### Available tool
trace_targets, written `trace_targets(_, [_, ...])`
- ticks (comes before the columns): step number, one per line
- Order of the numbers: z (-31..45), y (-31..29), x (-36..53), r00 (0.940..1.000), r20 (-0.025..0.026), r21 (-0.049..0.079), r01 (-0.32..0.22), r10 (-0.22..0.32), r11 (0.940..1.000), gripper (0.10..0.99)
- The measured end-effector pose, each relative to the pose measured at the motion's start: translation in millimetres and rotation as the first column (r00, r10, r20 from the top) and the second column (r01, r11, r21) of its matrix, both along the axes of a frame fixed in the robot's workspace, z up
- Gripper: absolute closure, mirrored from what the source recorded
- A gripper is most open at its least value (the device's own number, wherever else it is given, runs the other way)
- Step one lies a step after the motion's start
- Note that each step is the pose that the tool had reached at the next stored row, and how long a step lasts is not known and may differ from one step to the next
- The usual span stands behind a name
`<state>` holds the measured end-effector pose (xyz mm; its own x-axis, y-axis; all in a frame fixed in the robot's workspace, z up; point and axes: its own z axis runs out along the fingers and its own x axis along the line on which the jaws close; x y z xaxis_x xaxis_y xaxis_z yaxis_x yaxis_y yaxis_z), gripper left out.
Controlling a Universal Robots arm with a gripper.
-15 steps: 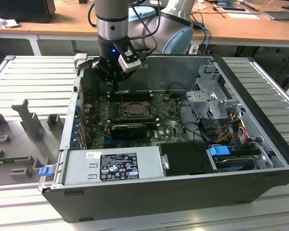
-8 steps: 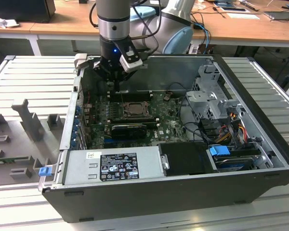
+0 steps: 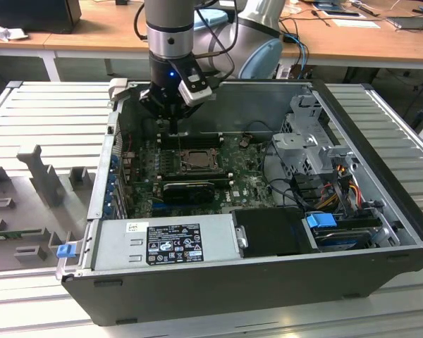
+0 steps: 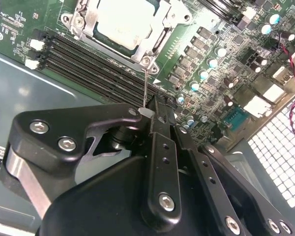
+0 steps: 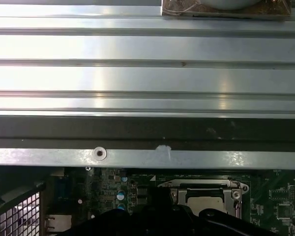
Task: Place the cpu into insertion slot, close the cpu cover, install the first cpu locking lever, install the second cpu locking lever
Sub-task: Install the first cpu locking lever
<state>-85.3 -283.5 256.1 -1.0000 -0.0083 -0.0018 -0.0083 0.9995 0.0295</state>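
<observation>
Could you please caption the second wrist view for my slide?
Gripper hovering beside the memory slots, with the cpu seated under its closed cover.

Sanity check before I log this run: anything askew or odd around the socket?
Nothing stands out. The cpu lies flat and square in the insertion slot, with the cpu cover down around it. The pincer hovers beside the socket over the memory slots. No loose parts or damage visible.
</observation>
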Motion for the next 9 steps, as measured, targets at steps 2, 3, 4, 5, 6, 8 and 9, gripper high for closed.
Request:
trace_targets(2, [-0.1,0.1,2.3,1.0000,-0.0011,0.000,0.000,0.000,1.0000,0.980])
trace_targets(3, [-0.1,0.2,2.9,1.0000,-0.0015,0.000,0.000,0.000,1.0000,0.980])
trace_targets(4, [-0.1,0.2,3.5,1.0000,-0.0017,0.000,0.000,0.000,1.0000,0.980])
trace_targets(5, [-0.1,0.2,4.4,1.0000,-0.0023,0.000,0.000,0.000,1.0000,0.980])
trace_targets(6, [-0.1,0.2,5.1,1.0000,-0.0026,0.000,0.000,0.000,1.0000,0.980])
trace_targets(8, [-0.2,0.3,6.8,1.0000,-0.0036,0.000,0.000,0.000,1.0000,0.980])
trace_targets(9, [-0.2,0.3,7.4,1.0000,-0.0040,0.000,0.000,0.000,1.0000,0.980])
